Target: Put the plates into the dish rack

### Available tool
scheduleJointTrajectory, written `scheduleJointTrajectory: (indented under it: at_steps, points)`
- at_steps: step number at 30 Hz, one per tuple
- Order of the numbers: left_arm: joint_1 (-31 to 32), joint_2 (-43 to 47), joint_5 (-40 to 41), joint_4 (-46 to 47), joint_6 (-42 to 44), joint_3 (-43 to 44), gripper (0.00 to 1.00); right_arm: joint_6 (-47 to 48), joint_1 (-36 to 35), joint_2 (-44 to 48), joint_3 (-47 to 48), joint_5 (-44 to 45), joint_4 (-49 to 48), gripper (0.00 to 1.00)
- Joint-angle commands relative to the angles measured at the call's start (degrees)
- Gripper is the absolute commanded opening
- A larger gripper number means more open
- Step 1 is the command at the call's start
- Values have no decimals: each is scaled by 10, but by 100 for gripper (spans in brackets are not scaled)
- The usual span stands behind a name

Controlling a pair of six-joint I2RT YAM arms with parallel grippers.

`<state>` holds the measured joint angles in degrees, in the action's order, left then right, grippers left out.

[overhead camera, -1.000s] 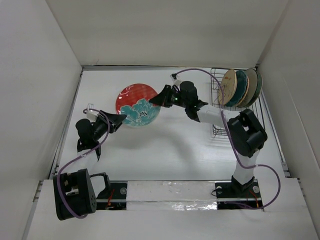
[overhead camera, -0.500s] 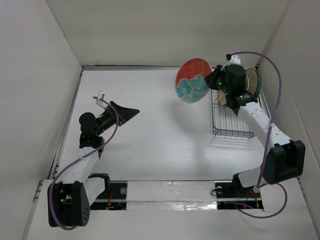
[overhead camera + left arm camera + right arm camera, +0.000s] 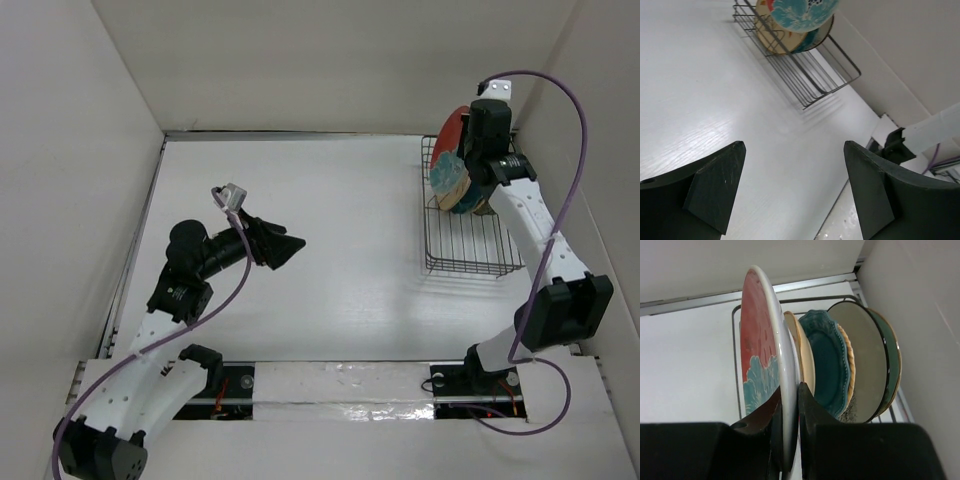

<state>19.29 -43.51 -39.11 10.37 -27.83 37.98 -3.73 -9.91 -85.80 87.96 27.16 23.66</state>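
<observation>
Plates (image 3: 456, 195) are all sitting at the far right, so we're reporting outward from the near edge.

Left arm (image 3: 150, 330) is leaning from its near-left base over the left half of the table (image 3: 350, 310). The left gripper (image 3: 288, 244) is hanging above the white tabletop, pointing right, well apart from the plates. Its wrist view is showing both fingers (image 3: 715, 190) spread wide with nothing between them.

Right arm (image 3: 545, 250) is stretching from the near-right base along the right wall toward the far corner.

We're seeing the dish rack (image 3: 470, 250) lying by the right wall, with the plates standing on edge in its far half.

The right gripper (image 3: 789, 405) is pinching the rim of the red-and-teal plate (image 3: 757, 365), one finger on each face. It is holding the plate upright at the left end of the row.

Just right of it, a cream-edged plate (image 3: 802, 355) is standing close alongside, then the scalloped dark teal plate (image 3: 827, 365). Further plates are standing behind those, ending in a green plate (image 3: 865, 365) nearest the right wall. We're not able to count the ones in between.

The gripper is hiding the held plate's lower edge, so we can't tell whether it is seated between the prongs or hanging just above them.
</observation>
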Motion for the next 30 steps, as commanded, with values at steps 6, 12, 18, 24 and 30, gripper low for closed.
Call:
scheduleJointTrajectory:
  at_steps: [6,12,18,24,30]
  points:
    - [21,34,123,-103,126,17,78,104,-12,-64,121,103,-45,0]
    - [26,31,146,-127,134,22,78,129,-17,-87,117,128,-60,0]
    - [26,37,167,-127,137,22,78,116,-17,-111,93,103,-66,0]
    - [26,38,173,-122,137,18,78,78,-17,-132,43,78,-99,0]
    - [26,42,178,-115,134,14,78,49,-6,-135,11,49,-128,11]
